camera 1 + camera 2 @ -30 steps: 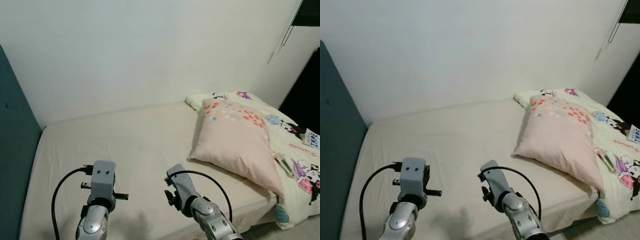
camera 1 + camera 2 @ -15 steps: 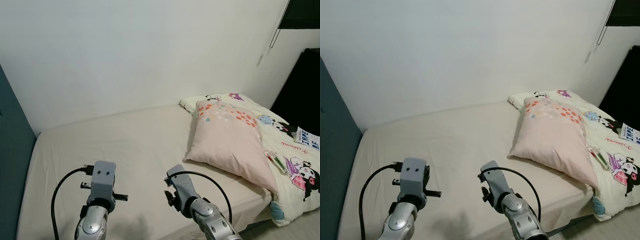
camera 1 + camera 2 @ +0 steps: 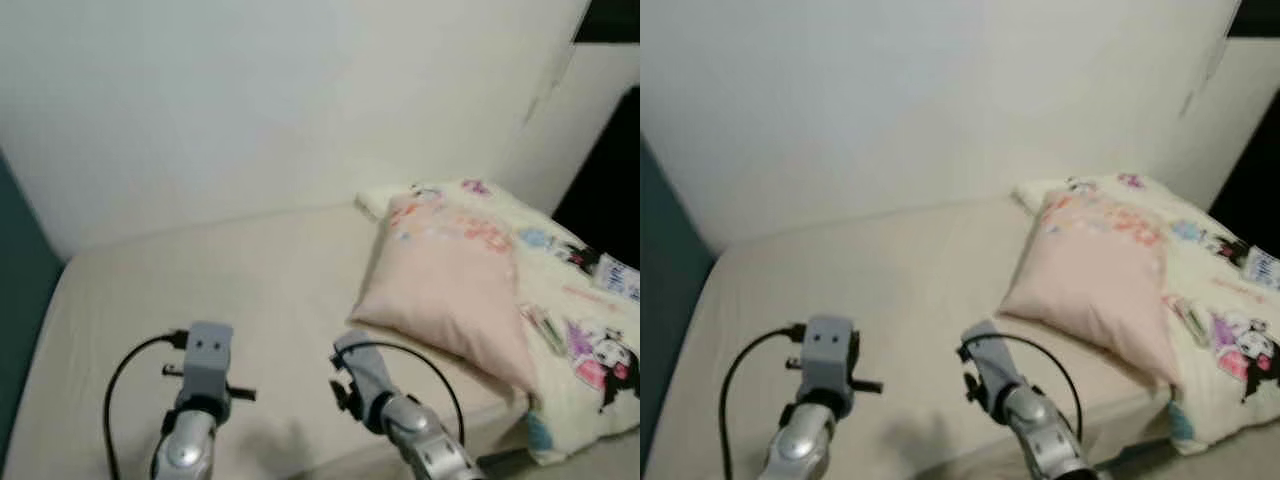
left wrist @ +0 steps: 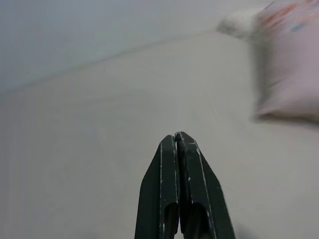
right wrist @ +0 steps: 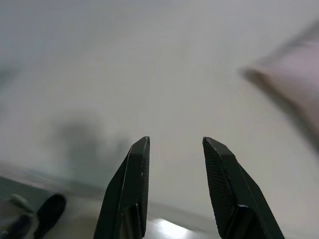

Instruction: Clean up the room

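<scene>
- The bed (image 3: 200, 270) lay before the robot, covered by a plain cream sheet, with a white wall (image 3: 250, 100) behind it and a dark teal headboard or panel (image 3: 15, 250) at the robot's left edge.
- A pink pillow (image 3: 445, 290) with orange and red dots near its far end rested on the right part of the bed, tilted so one corner pointed toward the robot.
- Just beside and partly under that pillow lay a cream quilt (image 3: 580, 340) printed with cartoon figures; it hung over the bed's right near corner.
- Something small and flat with blue lettering (image 3: 618, 278) sat on the quilt at the far right, perhaps a booklet; the blur left it unclear.
- The left gripper (image 4: 178, 144) was held low over the sheet, apart from the pillow, its two black fingers pressed together with nothing between them.
- The right gripper (image 5: 174, 149) hung over the near edge of the bed, its fingers spread and holding nothing.
- In the right wrist view, a dark object (image 5: 47, 211) lay on the floor below the bed's edge, too blurred to identify.
- Both silver arms reached up from the lower edge of the eye views, each with a black cable looping beside it.
</scene>
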Robot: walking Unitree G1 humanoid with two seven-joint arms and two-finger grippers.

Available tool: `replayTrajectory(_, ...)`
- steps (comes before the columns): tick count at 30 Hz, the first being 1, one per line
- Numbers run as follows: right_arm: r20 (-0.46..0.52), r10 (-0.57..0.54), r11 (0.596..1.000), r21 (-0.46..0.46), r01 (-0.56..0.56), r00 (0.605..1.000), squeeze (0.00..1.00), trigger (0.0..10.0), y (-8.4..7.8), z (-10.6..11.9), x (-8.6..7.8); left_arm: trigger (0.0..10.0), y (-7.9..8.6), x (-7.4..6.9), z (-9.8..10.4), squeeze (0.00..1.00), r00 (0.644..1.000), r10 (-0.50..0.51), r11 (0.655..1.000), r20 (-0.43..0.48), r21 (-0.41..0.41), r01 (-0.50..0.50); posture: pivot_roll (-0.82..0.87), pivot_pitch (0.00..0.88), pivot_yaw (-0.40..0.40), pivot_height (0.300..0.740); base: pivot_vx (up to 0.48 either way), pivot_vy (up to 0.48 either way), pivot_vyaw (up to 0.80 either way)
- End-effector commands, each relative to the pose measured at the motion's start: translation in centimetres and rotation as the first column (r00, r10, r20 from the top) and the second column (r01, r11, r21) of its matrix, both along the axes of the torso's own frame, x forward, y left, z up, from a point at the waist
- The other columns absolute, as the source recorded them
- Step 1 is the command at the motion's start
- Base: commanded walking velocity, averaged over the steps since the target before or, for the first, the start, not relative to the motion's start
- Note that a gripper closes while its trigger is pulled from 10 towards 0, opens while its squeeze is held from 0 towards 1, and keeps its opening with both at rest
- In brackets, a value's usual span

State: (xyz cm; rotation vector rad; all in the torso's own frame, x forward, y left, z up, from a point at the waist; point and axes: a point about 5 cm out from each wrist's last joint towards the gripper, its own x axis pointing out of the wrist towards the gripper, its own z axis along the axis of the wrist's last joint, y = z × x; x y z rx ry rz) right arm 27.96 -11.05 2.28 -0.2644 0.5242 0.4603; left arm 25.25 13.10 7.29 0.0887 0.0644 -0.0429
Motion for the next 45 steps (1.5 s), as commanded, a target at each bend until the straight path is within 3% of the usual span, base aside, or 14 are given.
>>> replayTrajectory(1,0.017,0.013,1.000,0.019,-0.013,1.000,0.00,10.0,0.71,0.25,0.02,10.0,0.50,-0.18,-0.10,0.00,1.000,0.009,1.000,-0.007,0.021,-0.009,0.00,0.000,-0.062,0.740,0.000,-0.450,0.00)
replayTrajectory(8,0.017,0.024,1.000,0.014,-0.024,1.000,0.00,10.0,0.80,0.25,-0.06,10.0,0.49,-0.14,-0.08,0.00,1.000,0.006,1.000,-0.008,0.027,-0.006,0.00,0.000,-0.061,0.740,0.000,-0.447,0.18)
replayTrajectory(28,0.027,0.021,1.000,-0.001,-0.021,0.999,0.00,10.0,0.59,0.30,0.00,10.0,0.48,-0.30,-0.25,0.00,1.000,-0.001,0.999,-0.018,0.034,0.002,0.00,0.000,-0.056,0.740,0.000,-0.446,0.80)
replayTrajectory(30,0.023,-0.021,0.999,0.027,0.020,1.000,0.00,10.0,0.29,0.27,0.09,10.0,0.45,-0.32,-0.28,0.00,1.000,-0.002,0.999,-0.019,0.035,0.002,0.00,0.000,-0.055,0.740,0.000,-0.444,0.00)
replayTrajectory(45,0.036,-0.038,0.999,0.010,0.038,0.999,0.00,10.0,-0.09,0.36,0.17,10.0,0.43,-0.40,-0.38,0.00,1.000,-0.002,0.999,-0.027,0.037,0.003,0.00,0.000,-0.054,0.740,0.000,-0.444,0.00)
